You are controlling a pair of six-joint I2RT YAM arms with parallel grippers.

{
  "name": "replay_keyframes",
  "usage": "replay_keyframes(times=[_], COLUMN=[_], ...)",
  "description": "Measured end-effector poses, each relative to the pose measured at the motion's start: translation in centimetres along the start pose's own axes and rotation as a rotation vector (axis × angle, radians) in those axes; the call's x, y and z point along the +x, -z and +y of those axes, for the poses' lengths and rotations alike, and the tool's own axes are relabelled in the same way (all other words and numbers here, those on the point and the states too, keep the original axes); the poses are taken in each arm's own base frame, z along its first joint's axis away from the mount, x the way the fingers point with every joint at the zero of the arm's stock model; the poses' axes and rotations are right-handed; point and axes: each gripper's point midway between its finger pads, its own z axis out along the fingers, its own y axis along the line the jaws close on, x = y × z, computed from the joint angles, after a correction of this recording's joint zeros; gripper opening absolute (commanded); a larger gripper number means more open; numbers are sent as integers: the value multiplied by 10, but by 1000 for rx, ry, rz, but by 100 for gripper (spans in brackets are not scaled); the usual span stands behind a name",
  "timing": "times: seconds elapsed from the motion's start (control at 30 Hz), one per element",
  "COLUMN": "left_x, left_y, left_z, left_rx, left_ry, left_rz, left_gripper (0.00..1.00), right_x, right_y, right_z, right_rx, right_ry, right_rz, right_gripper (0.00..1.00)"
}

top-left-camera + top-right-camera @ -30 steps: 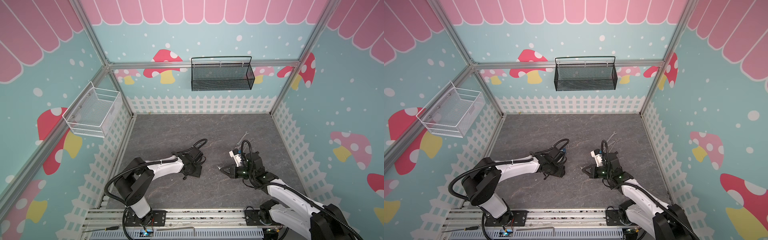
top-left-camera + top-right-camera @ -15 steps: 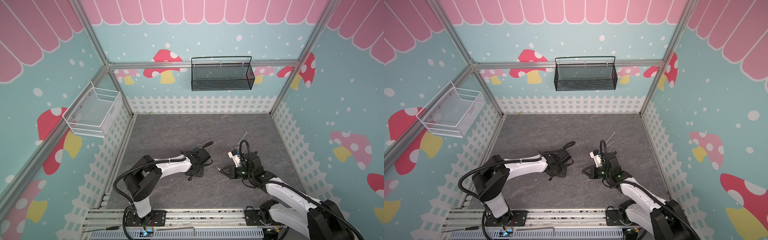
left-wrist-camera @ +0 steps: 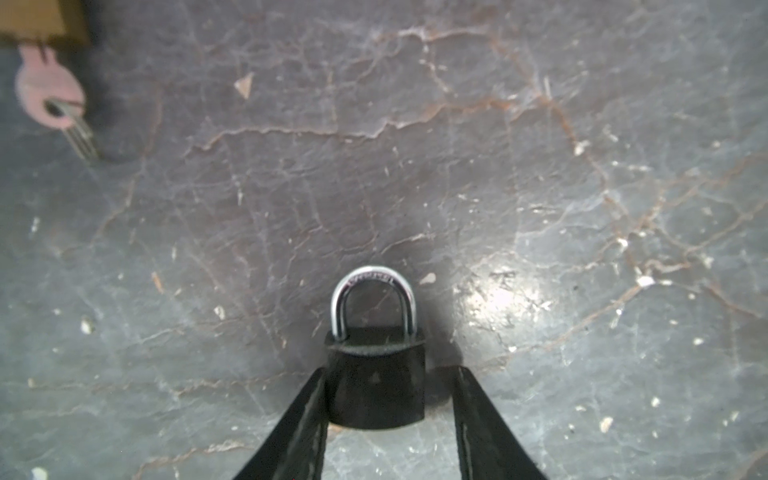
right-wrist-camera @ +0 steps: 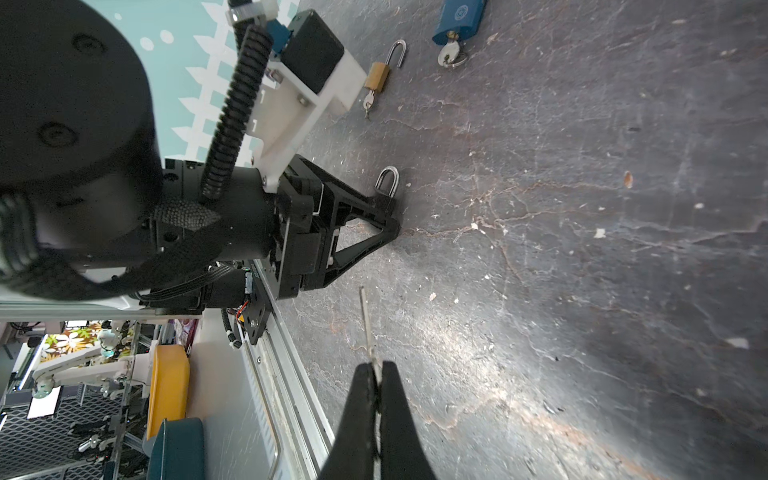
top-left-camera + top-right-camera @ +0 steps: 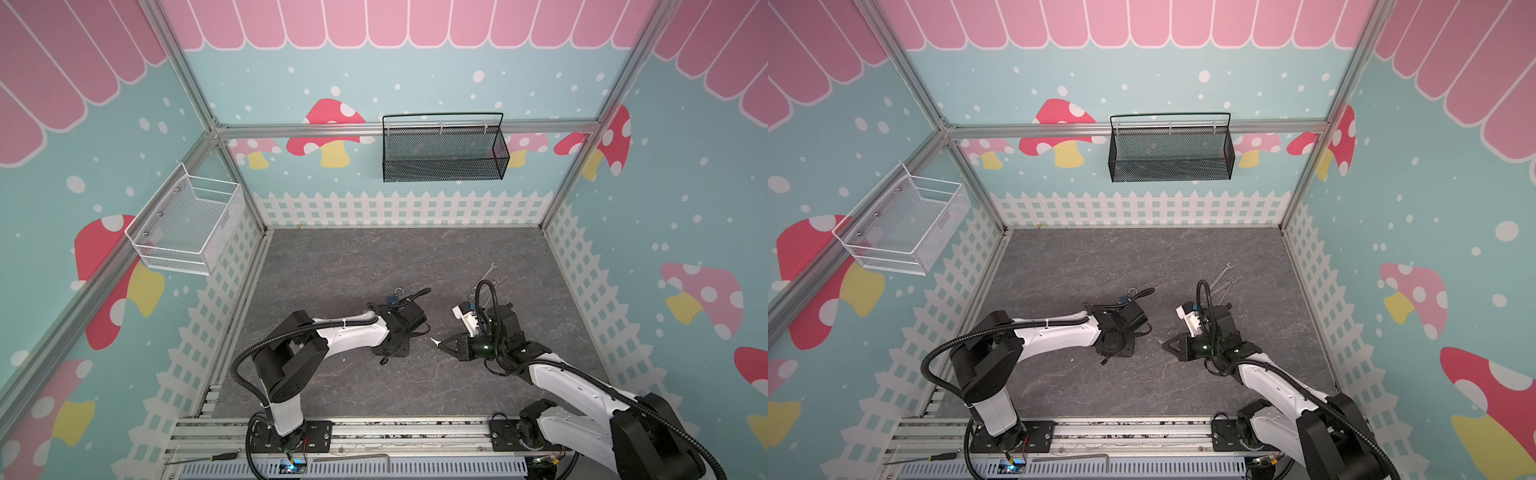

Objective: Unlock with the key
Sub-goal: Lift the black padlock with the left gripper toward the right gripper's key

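Reaching low over the worktop (image 5: 374, 266), your left arm (image 5: 353, 332) is stretched forward with its wrist tipped down, so the left jaws point at the surface. The black padlock (image 3: 376, 386) sits between them, its shackle pointing out past the tips. The jaws are parted. One finger (image 3: 305, 415) touches the lock body and the opposite one stands just clear, so nothing is gripped yet. I judge this straddle is meant to pin the lock steady for the key.

Near the left jaws but outside them lie a brass padlock (image 4: 377, 75) and a blue padlock (image 4: 457, 18).

To the right, your right arm (image 5: 569, 378) is folded low, with the right jaws aimed at the left ones. They are clamped tight on the key (image 4: 365, 320), leaving its blade free ahead of the tips, apart from the lock.
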Motion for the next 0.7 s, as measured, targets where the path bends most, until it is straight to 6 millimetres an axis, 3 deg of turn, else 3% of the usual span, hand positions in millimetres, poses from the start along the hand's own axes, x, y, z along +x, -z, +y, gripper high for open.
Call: replay_keyframes(times=[0.53, 0.7], left_x=[-13, -13], left_y=[-2, -2], left_z=[-3, -3], left_rx=[-59, -69], left_ry=[88, 88], left_rz=[-18, -13], left_gripper=[36, 24], right_x=[3, 2], right_y=[0, 2], right_z=[6, 10], right_rx=[-38, -49], right_ry=[34, 46], right_rz=[20, 10], right_gripper=[0, 0])
